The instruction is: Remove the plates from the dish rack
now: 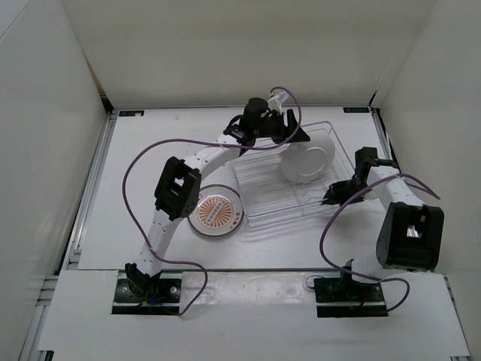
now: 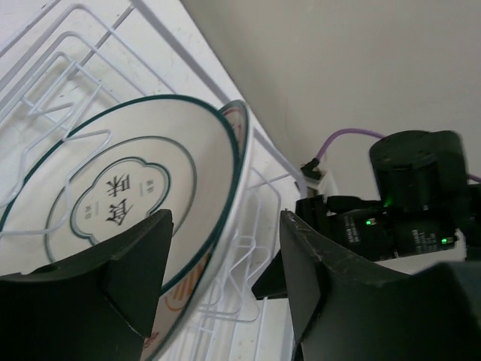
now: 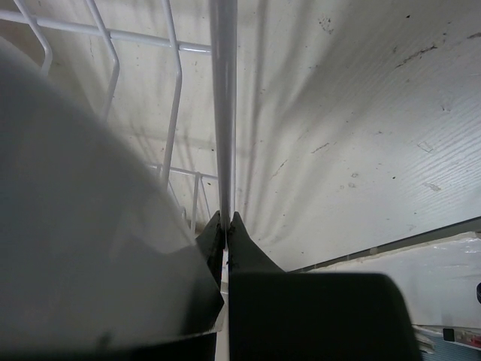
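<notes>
We judge the second plate to be in hand: the orange-brown sunburst round plate (image 1: pixel 216 212) lies on the white surface (image 1: pixel 165 124) just beside the white wire dish rack (image 1: pixel 263 199), while the green-rimmed white round plate (image 2: pixel 128 188) stands tilted inside it, with the fingers (image 2: pixel 105 293) of the left gripper (image 2: pixel 225 263) spread astride its rim. Next those fingers must close and lift it off the tines, while the right gripper (image 3: pixel 227 222) has its fingers pinched on the rack's thin edge rail. Whether either left finger touches the plate we cannot tell.

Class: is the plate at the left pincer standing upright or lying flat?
Upright: the plate stands on edge in the dish rack, the open left pincer straddling its rim.
</notes>
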Controlling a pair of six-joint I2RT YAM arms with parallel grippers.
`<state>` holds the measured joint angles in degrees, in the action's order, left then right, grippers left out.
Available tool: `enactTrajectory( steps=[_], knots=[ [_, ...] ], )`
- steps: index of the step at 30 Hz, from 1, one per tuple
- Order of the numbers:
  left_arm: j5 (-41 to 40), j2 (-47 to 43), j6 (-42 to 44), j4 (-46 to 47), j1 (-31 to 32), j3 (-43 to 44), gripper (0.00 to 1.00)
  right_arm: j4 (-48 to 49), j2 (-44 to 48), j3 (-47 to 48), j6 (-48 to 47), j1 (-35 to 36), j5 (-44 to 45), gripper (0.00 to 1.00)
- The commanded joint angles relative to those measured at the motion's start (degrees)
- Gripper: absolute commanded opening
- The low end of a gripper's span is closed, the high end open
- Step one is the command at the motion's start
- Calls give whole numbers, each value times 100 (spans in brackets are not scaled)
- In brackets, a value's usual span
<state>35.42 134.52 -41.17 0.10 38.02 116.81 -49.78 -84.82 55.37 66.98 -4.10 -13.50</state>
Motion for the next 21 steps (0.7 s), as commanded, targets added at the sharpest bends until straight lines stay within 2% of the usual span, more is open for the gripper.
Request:
enactTrajectory(
  steps=[1, 9, 16, 21],
  knots=[
    [167, -593, -339, 377, 109, -80, 69, 82, -61, -115, -18, 58, -391, 0],
    [448, -664, -524, 430, 215, -220, 56, 91, -70, -115, -9, 58, -399, 0],
    [738, -664, -612, 500, 373, -615, 55, 65, -61, -115, -1, 49, -417, 0],
    [764, -559, -454, 272, 425, -511, 32, -50, -79, -114, -159, 32, -355, 0]
  ],
)
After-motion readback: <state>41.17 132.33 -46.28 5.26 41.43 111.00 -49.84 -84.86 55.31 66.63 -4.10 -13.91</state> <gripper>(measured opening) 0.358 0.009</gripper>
